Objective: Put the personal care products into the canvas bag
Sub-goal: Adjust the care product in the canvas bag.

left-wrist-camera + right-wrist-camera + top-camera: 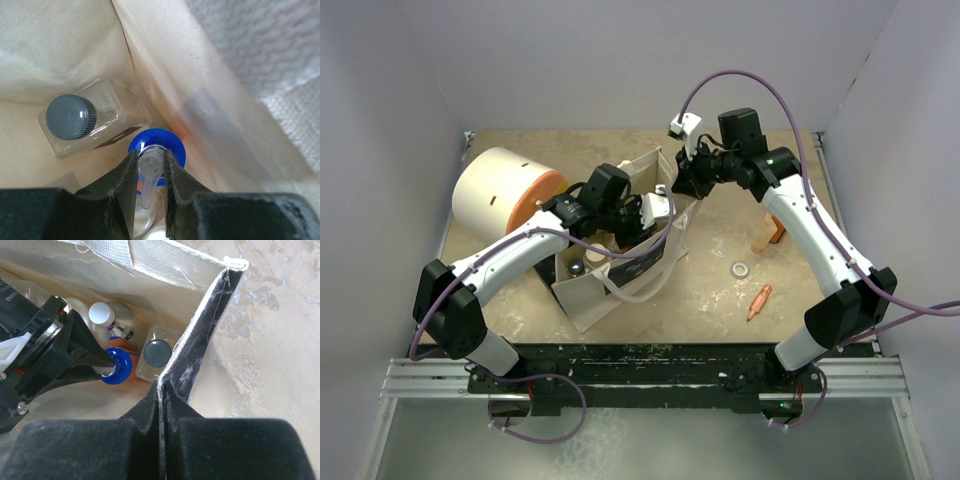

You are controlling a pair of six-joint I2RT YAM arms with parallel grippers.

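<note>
Judging from the bag interior, the step in hand is the drop-off of one product: the left gripper (150, 157) is down inside the canvas bag (588, 298), fingers narrow and clamped on the clear pump nozzle of the blue-topped orange bottle (172, 145). The right gripper (162, 390) has its fingers pressed together on the bag's dark printed rim, seemingly holding the mouth open. The bottle sits deep in a corner of the bag, just beside the clear bottle (70, 117) with the dark cap; a white-capped bottle (102, 314) is close behind them. Orientation: blue top up toward the bag mouth, long axis near vertical, roughly along the left wrist camera's line of sight. Cannot tell whether its base touches the bag floor. Next move, as I read it: part the left fingers, lift straight up clear of the nozzle and the bag handles, with the right grip released too. A beige bottle (765, 237) stands on the table to the right of the bag, so the task is not finished
</note>
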